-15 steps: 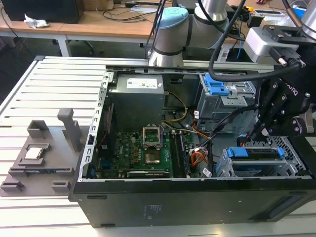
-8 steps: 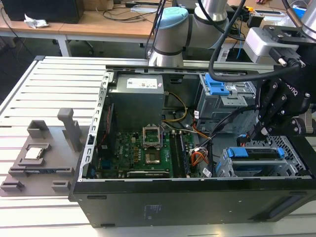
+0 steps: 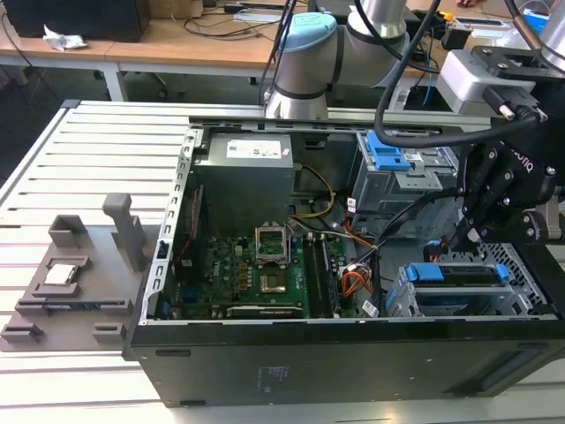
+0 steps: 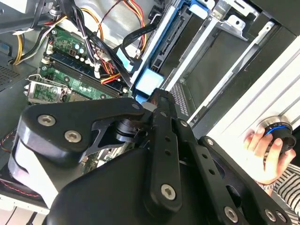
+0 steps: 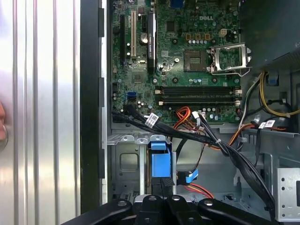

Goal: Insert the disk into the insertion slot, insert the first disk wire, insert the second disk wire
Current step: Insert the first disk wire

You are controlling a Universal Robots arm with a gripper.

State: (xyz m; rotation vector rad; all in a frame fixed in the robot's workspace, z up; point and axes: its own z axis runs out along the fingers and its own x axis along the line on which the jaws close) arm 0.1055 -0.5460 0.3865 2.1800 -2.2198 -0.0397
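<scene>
In the exterior view the disk lies in the insertion slot, a low silver cage at the case's front right, with its blue carrier showing. My gripper hangs just above it. In the first wrist view the carrier's blue end stands in the cage, and my gripper looks shut, its tips right at that end. The second wrist view shows one fingertip beside the light blue tab. A black wire with a blue plug lies loose next to the slot.
The open case holds the motherboard, the power supply and a taller grey cage with a blue latch. Black and orange cables cross beside the slot. A person's hand holds a round knob outside the case. A grey fixture sits at the exterior view's left.
</scene>
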